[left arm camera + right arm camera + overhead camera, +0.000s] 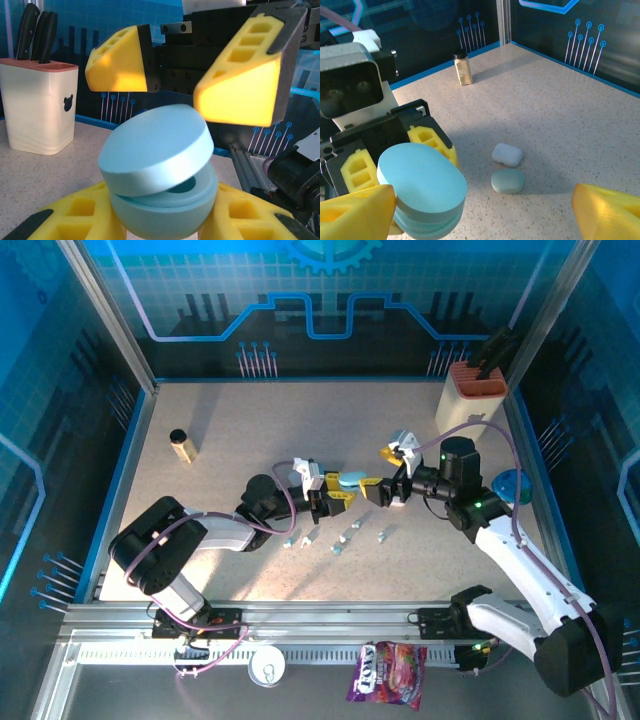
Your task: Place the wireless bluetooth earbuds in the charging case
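Left end effector [338,488] is pinching the light-blue charging case [156,165], lid cracked open, with the right end effector [172,82] spread wide beside it.

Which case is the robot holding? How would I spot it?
Look at the middle of the table. There the left pincer grips a round pale-blue case. Unlike the white case and teal case lying nearby, its lid is ajar.

Arms meet mid-table: left gripper [337,489] clamps a round pale-blue plastic case [351,480], right gripper [379,468] gapes wide opposite.
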Robot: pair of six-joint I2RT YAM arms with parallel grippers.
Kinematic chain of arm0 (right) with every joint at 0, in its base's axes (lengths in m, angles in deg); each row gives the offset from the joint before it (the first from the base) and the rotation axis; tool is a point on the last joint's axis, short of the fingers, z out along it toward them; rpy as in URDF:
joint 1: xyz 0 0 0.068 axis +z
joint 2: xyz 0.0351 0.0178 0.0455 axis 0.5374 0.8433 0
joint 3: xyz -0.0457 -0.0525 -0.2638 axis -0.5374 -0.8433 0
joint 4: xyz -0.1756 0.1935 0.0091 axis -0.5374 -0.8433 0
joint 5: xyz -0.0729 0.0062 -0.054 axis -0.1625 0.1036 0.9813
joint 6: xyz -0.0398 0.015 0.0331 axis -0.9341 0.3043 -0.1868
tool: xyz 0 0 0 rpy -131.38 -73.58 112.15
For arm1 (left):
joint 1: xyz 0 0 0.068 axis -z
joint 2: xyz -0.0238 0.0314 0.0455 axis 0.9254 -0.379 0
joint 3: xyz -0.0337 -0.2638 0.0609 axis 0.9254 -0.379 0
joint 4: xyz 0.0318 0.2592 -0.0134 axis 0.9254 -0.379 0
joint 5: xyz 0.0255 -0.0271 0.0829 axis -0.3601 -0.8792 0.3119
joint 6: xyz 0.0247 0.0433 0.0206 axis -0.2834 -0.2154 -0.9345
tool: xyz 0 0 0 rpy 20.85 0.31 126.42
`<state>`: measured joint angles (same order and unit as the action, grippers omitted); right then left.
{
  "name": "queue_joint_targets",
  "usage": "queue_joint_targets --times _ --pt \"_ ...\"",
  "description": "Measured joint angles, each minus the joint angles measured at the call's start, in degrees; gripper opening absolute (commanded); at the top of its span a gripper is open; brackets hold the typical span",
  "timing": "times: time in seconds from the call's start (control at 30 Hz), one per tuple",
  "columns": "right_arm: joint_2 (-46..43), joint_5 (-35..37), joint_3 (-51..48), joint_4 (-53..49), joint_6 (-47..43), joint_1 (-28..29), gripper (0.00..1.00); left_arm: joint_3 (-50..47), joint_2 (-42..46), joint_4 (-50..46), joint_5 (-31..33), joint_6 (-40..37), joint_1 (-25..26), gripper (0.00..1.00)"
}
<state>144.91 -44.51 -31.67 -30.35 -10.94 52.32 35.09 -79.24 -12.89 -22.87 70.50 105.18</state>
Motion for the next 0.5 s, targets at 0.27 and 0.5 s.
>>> queue_joint_targets --times 0.27,0.5 --pt "2.05 1.77 2.29 1.81 3.45 -0.52 0.9 0.0 0.0 0.0 0.0 -0.17 -0.02 0.24" --pt "1.51 1.11 2.03 2.51 6.73 -1.07 0.91 0.0 0.0 0.26 0.0 -1.11 0.0 0.25"
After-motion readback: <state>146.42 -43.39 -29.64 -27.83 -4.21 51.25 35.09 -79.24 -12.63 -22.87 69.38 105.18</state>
